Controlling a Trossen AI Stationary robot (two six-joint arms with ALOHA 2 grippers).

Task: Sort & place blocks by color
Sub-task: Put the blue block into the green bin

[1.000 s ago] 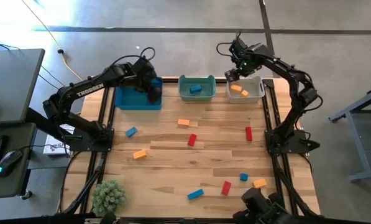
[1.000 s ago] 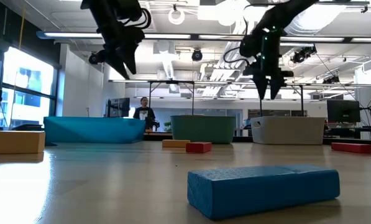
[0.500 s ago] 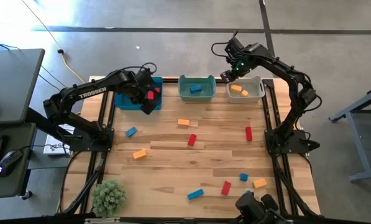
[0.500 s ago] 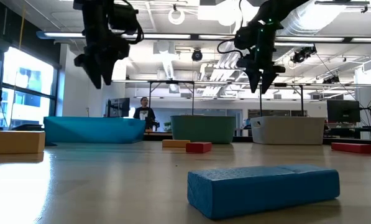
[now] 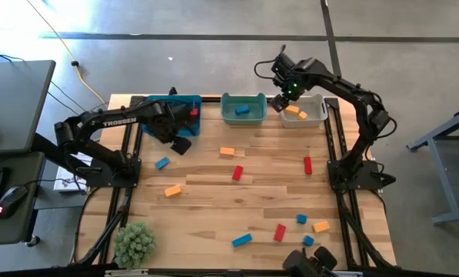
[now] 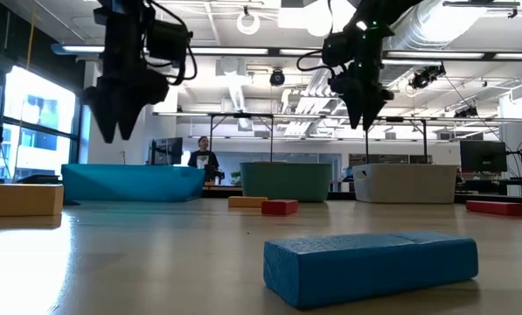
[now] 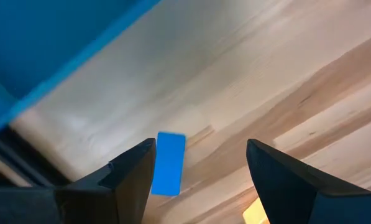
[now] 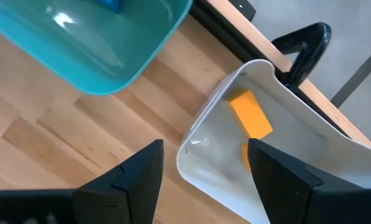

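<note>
My left gripper is open and empty, above the table just in front of the blue bin. Its wrist view looks down on a blue block lying flat. A red block lies in the blue bin. My right gripper is open and empty, over the gap between the teal bin and the white bin. Two orange blocks lie in the white bin and a blue block in the teal bin.
Loose blocks lie on the wooden table: orange, red, blue. A small green plant stands at the near left corner. A person shows far behind the table.
My left gripper has moved from over the blue bin toward the table's near edge and a little left, coming lower; a red block now shows in the bin where it was. My right gripper has moved from over the white bin toward the left, to the gap beside the teal bin.
</note>
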